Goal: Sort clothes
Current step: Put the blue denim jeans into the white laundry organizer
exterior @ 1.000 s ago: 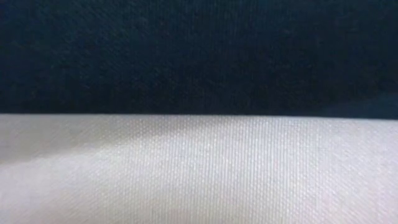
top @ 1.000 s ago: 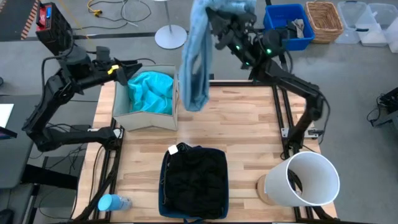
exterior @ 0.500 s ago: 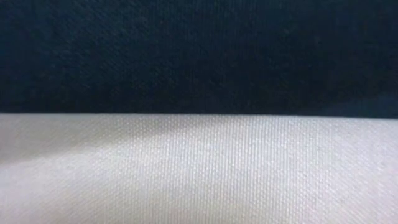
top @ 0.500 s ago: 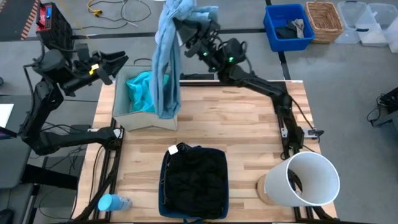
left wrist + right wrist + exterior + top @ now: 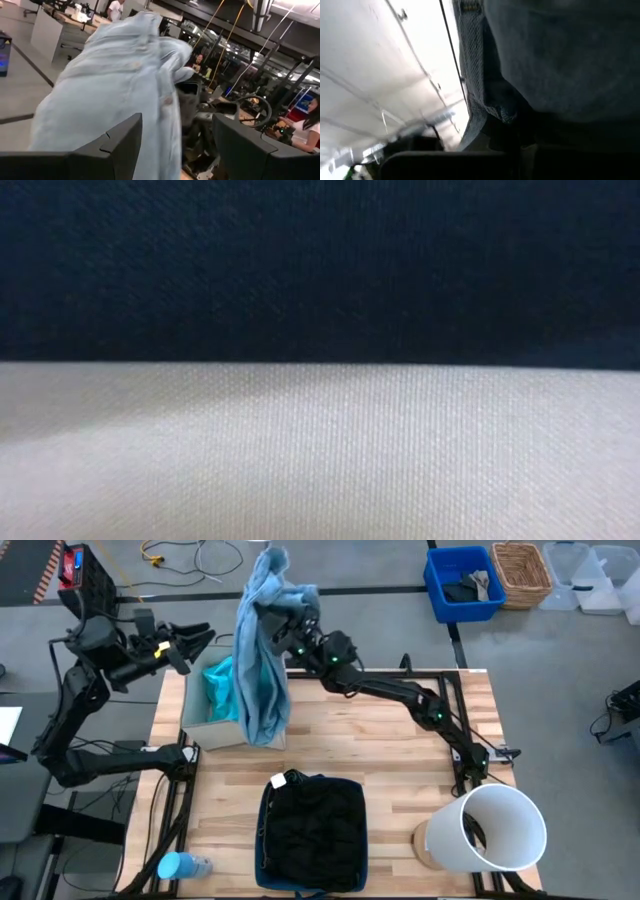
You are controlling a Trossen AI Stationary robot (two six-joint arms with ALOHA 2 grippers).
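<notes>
Light blue denim garment (image 5: 262, 660) hangs over, seemingly hiding, the grey bin (image 5: 200, 728).

A wooden table (image 5: 400, 750) is seen from above. At its far left a grey box (image 5: 196, 730) is placed, and at the near edge a dark bin (image 5: 262, 860). A white bucket (image 5: 498, 828) lies at the near right corner. A light blue bottle (image 5: 180, 866) is seen by the near left corner. On the floor beyond the table, a blue crate (image 5: 440, 580), a wicker basket (image 5: 522, 572) and a round white base (image 5: 274, 598) are located.
</notes>
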